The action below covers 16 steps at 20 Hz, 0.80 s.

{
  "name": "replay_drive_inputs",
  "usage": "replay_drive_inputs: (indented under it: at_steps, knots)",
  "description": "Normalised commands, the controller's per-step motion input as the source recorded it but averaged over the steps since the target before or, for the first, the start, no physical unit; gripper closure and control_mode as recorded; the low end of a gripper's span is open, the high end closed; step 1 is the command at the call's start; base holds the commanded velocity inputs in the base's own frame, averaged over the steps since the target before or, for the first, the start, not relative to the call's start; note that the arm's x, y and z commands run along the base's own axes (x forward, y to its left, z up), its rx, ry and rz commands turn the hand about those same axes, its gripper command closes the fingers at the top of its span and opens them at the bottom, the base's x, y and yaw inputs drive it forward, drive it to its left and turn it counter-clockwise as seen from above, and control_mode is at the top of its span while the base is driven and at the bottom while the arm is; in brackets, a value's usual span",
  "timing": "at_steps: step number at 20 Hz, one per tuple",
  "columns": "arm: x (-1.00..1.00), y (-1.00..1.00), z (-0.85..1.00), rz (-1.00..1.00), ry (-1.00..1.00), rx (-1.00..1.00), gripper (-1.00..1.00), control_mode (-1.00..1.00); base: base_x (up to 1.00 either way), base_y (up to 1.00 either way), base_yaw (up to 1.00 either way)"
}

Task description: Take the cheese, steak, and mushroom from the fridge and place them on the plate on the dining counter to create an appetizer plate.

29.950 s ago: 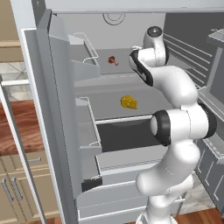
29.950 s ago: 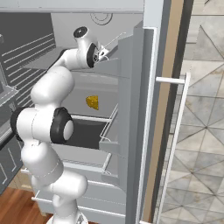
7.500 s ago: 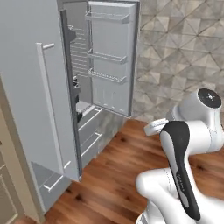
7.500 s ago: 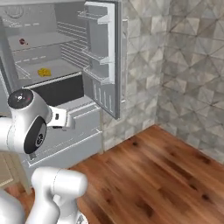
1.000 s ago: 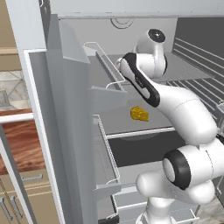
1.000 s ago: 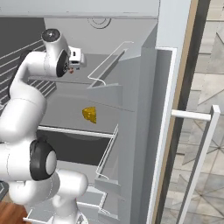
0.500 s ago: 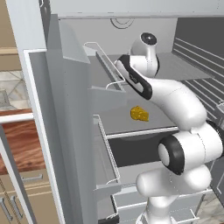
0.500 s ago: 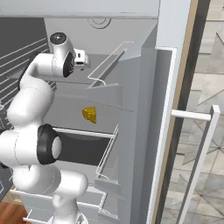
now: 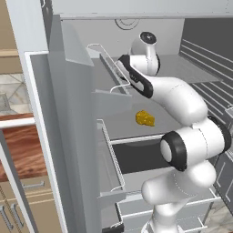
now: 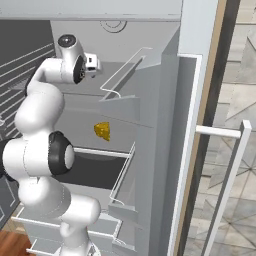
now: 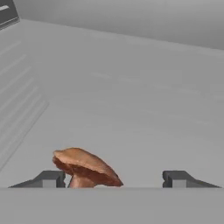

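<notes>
Mushroom (image 11: 85, 168) sits low left in the hand view between the spread gripper (image 11: 116, 179) fingertips, nearest the left one — its base cut off. Left base view: cheese (image 9: 145, 118) stays mid-frame on its shelf; the arm has reached deeper into the fridge (image 9: 68, 136).

Arm raised, pincer (image 11: 113, 178) tips spread wide

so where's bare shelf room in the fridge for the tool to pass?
Upper shelf: bare grey beyond and right of the mushroom, which crowds the tool's left fingertip. Lower shelf: bare all around the cheese.
</notes>
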Motion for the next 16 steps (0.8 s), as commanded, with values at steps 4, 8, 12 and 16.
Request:
replay_drive_inputs:
  at_steps: [4,8,12,16]
  knots:
    - [-0.09,0.31,-0.73,0.0,-0.01,-0.11,1.0,-1.0,0.0,0.0,0.0]
    - [-0.19,0.19,-0.46,0.0,-0.01,-0.08,1.0,-1.0,0.0,0.0,0.0]
    - [0.0,0.0,-0.08,0.0,0.0,-0.01,1.0,-1.0,0.0,0.0,0.0]
    - [-0.41,-0.45,-0.02,0.0,-0.04,0.0,1.0,-1.0,0.0,0.0,0.0]
